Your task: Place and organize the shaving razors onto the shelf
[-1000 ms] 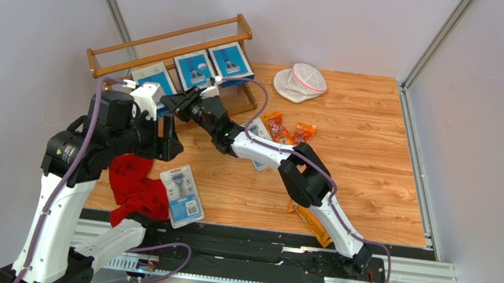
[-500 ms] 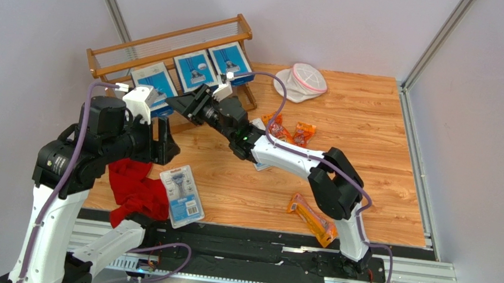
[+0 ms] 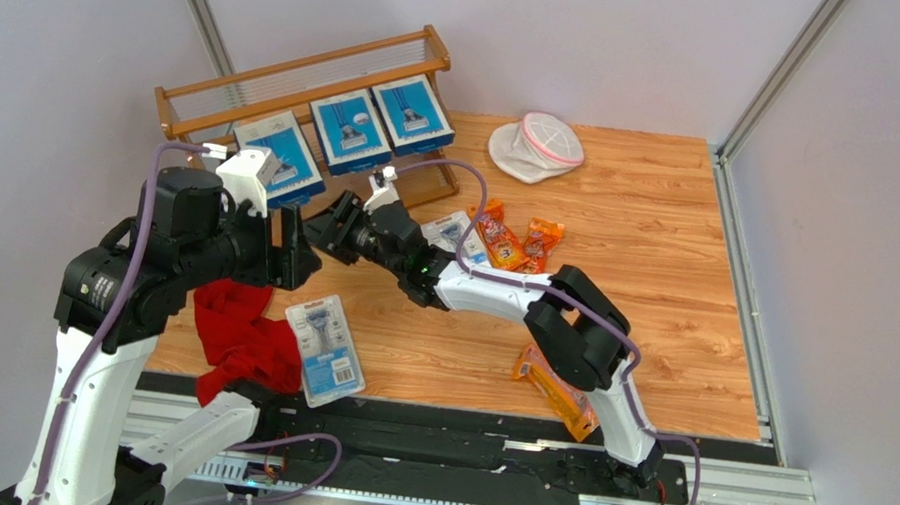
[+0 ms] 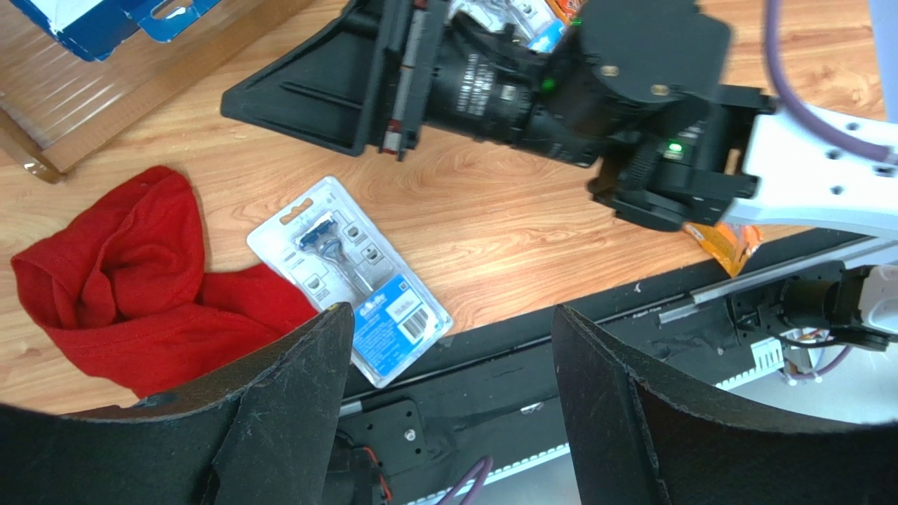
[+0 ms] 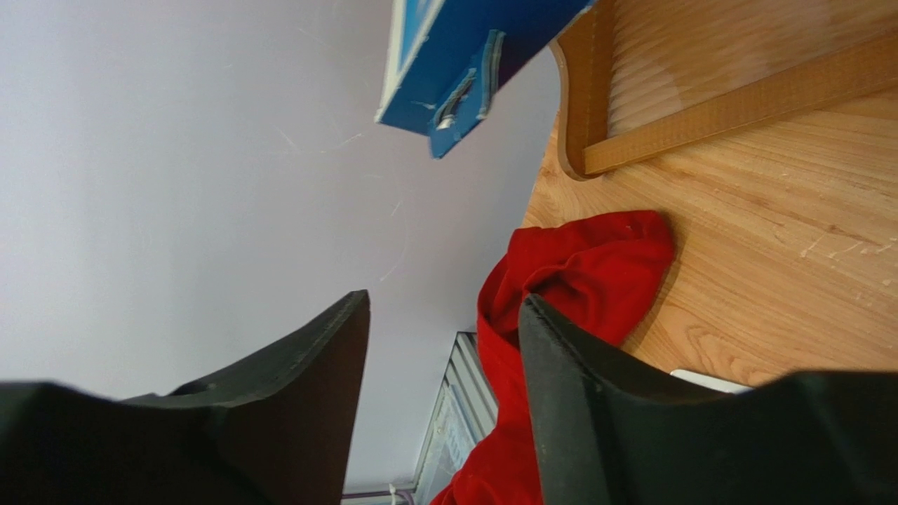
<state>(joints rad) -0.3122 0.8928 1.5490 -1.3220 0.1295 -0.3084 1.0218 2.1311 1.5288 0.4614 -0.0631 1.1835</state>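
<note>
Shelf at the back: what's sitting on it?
Three blue boxes in a row. The left arm hides a corner of the leftmost; behind the boxes I cannot see.

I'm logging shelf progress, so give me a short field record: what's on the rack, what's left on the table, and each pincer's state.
On shelf: three flat blue razor boxes on the brown wooden two-tier rack
On table: clear blister pack beside red cloth; second blister pack, partly under the right arm; three small orange bags; round white pouch
Left pincer: open, empty
Right pincer: open, empty
</note>
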